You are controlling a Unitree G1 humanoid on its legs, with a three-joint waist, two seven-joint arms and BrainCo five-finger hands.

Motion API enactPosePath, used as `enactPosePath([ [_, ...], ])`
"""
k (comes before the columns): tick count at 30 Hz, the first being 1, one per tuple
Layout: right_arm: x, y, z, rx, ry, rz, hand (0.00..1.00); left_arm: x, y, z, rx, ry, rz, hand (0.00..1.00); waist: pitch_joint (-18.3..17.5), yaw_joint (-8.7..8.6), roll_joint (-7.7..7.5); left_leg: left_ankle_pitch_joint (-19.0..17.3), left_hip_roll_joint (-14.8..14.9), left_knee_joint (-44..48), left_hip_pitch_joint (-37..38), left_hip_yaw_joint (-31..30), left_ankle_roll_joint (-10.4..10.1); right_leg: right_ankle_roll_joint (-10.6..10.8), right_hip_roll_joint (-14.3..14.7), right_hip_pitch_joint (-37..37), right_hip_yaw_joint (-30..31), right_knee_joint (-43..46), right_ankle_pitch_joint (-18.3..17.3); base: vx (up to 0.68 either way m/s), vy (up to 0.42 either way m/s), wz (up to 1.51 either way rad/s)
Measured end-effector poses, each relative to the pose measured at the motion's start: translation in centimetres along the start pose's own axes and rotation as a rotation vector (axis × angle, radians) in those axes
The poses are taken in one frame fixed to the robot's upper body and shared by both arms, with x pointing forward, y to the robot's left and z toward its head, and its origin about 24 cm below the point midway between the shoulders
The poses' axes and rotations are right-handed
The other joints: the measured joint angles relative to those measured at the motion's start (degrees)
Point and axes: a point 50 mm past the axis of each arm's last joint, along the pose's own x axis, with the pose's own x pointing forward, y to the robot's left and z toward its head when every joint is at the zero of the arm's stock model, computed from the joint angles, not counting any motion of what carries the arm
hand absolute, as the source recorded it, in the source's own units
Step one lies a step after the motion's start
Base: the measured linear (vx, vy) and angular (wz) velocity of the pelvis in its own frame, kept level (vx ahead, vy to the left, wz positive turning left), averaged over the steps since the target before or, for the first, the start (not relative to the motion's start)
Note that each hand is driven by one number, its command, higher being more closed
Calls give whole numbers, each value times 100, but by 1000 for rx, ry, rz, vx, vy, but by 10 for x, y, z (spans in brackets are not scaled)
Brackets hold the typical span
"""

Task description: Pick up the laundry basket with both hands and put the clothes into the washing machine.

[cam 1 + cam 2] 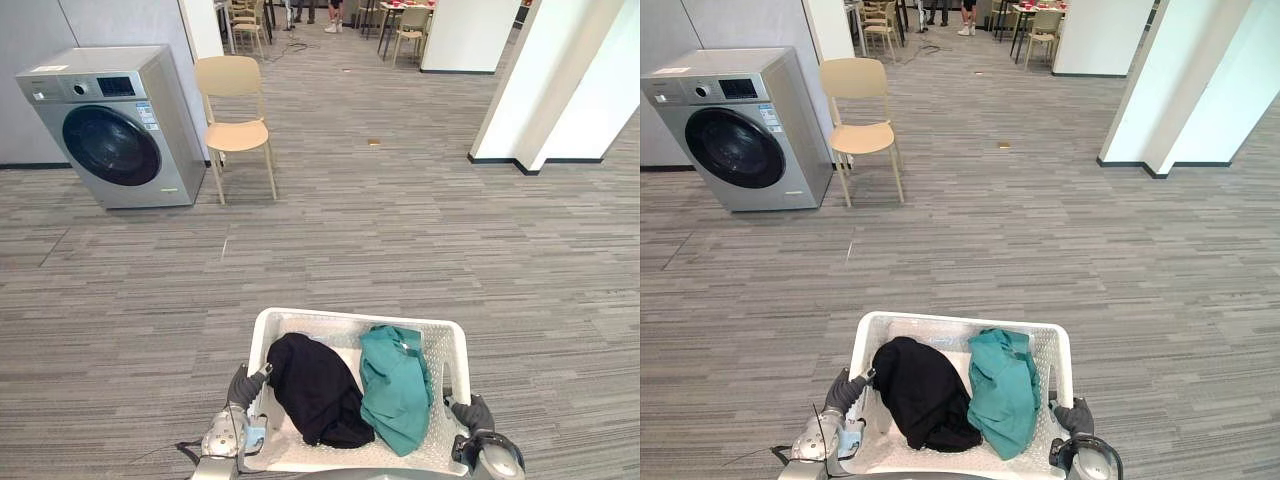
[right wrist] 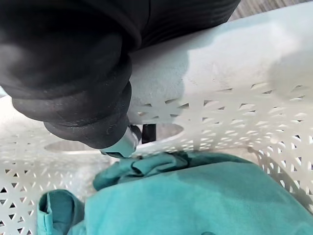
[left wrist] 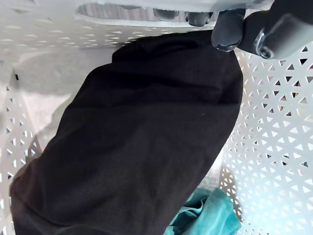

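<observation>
Left eye view: the laundry basket [image 1: 455,345] of clothes [image 1: 395,385] is clasped at its sides, with left hand [image 1: 243,388] and right hand [image 1: 472,412] curled through the handle slots. It should be kept level while carried to the washing machine [image 1: 110,125], well apart ahead-left.

Both head cameras look down and forward over the near basket [image 1: 445,350] toward the far-left washing machine [image 1: 110,125], sharing nearly everything. Each wrist camera peers from very close into that basket: left at black cloth [image 3: 132,142], right at teal cloth [image 2: 195,196].
</observation>
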Motion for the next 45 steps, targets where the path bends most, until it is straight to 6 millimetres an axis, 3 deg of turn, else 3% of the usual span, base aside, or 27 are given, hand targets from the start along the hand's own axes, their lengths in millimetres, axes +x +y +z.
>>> enactPosePath([
  [5,14,4,22,-11,-69,16,100,2,-2,8,-56,-41,2,100,72,55,22,-145,-134,367,-527,-245,79,57,-191,-190,-347,96,7,-52,33,37],
  [7,18,6,29,-13,-88,22,100,4,-4,14,-61,-61,8,100,291,43,52,-186,-234,361,-506,-284,143,21,-503,-511,-616,1106,-279,-47,75,66],
  [8,18,5,31,-18,-98,20,100,6,-4,16,-60,-70,11,100,427,26,102,-183,-270,319,-446,-265,148,-86,-720,-935,-731,2123,-279,-26,76,58],
  [9,18,7,31,-14,-97,25,100,6,-1,16,-50,-71,17,100,604,52,108,-183,-319,146,-200,-233,178,-591,-933,-1452,-748,3292,-63,4,73,48],
  [10,18,10,29,-11,-91,31,100,5,2,15,-43,-69,24,100,679,62,144,-174,-304,107,-59,-244,242,-843,-996,-1679,-739,3774,104,111,44,27],
  [11,17,16,26,2,-77,43,100,5,8,14,-30,-66,40,100,796,72,202,-172,-232,91,104,-265,368,-518,-955,-1933,-775,4304,-272,110,8,14],
  [12,16,19,25,7,-73,50,100,5,11,14,-21,-66,47,100,805,70,213,-187,-193,80,117,-266,389,-434,-904,-2059,-804,4289,-414,128,-7,9],
  [17,19,21,33,24,-103,51,100,8,13,28,-5,-116,34,100,837,4,36,-567,65,-134,369,-509,219,42,-197,-2130,-1168,727,-78,354,-173,17],
  [18,19,21,33,24,-103,49,100,8,12,28,-6,-116,33,100,836,-12,36,-683,131,-119,445,-551,140,53,-108,-2130,-1025,633,-76,513,-268,30],
  [19,19,19,35,19,-108,46,100,8,10,27,-14,-112,31,100,822,-94,112,-958,403,-26,550,-694,-28,-197,195,-2140,-722,1041,264,543,-276,54],
  [20,18,14,37,8,-120,37,100,8,6,28,-24,-113,24,100,792,-173,378,-1105,746,38,605,-834,-123,-350,460,-2255,-690,1590,158,587,-269,60],
  [22,19,11,46,-5,-152,35,100,10,2,32,-57,-125,29,100,751,-125,606,-891,1108,1361,269,-911,-206,-768,778,-2255,-933,2358,-558,666,-302,16],
  [24,20,11,51,-13,-167,48,100,10,1,31,-66,-120,30,100,772,50,755,443,1505,4273,-849,-1033,63,-1048,1208,-1316,-1061,1935,-859,733,-334,-10],
  [27,19,9,60,-10,-204,52,100,10,-1,35,-77,-138,21,100,938,173,623,233,1245,6107,-1862,-862,308,-1055,1382,105,-894,905,-861,678,-222,10],
  [29,22,9,68,-7,-227,56,100,9,-1,41,-83,-169,21,100,975,364,473,80,917,5653,-2465,-534,266,-1052,1289,667,-761,418,-859,509,-90,-23],
  [31,25,10,75,-7,-246,66,100,9,-2,45,-96,-188,24,100,1019,502,455,22,784,4317,-2901,-301,159,-1051,1216,1050,-674,89,-859,542,-11,-35],
  [32,26,14,78,-10,-249,77,100,9,1,45,-100,-188,35,100,1042,518,418,112,617,2804,-2953,-228,65,-1032,1100,1253,-617,-46,-871,529,94,-38],
  [33,27,17,80,-25,-256,84,100,8,4,44,-105,-186,49,100,1033,559,384,450,447,1105,-2869,-298,-143,-855,957,1413,-536,-129,-979,644,155,-42],
  [34,27,16,82,-30,-260,83,100,8,4,43,-111,-184,53,100,1028,583,410,641,422,395,-2819,-350,-265,-769,929,1528,-513,-214,-1030,650,225,-57],
  [35,28,15,80,-34,-253,76,100,8,2,43,-117,-181,48,100,998,658,525,772,482,-359,-2812,-403,-395,-416,906,1800,-375,-313,-1300,549,233,-53],
  [36,28,15,79,-35,-250,76,100,7,2,41,-116,-176,49,100,958,662,587,1046,507,-249,-2828,-386,-270,-330,864,1955,-310,-302,-1489,537,288,-56],
  [37,29,19,76,-24,-234,83,100,8,5,40,-107,-173,56,100,925,668,435,1702,351,231,-2911,-325,-2,-176,610,2052,-259,-68,-1758,423,253,-30],
  [38,29,20,74,-21,-226,84,100,8,6,40,-102,-172,57,100,912,652,374,1793,325,424,-2940,-320,121,-106,501,1995,-242,201,-1802,540,306,-26],
  [40,29,25,71,-7,-214,96,100,7,12,39,-83,-170,65,100,908,674,45,1480,123,906,-2849,5,476,-6,57,1277,-130,1918,-1686,637,322,-20],
  [42,28,30,63,10,-190,101,100,7,17,39,-71,-164,68,100,950,562,-132,1068,-148,1116,-2512,26,726,38,-278,702,-128,3605,-615,614,296,38],
  [43,26,30,56,17,-168,99,100,7,19,37,-62,-152,69,100,967,378,-166,848,-301,1062,-2132,-78,879,79,-360,438,-66,4482,603,556,225,75],
  [45,22,35,48,37,-150,113,100,7,25,39,-36,-162,76,100,995,346,-124,521,-409,931,-1488,-265,1004,39,21,-334,330,5791,-107,559,186,69],
])
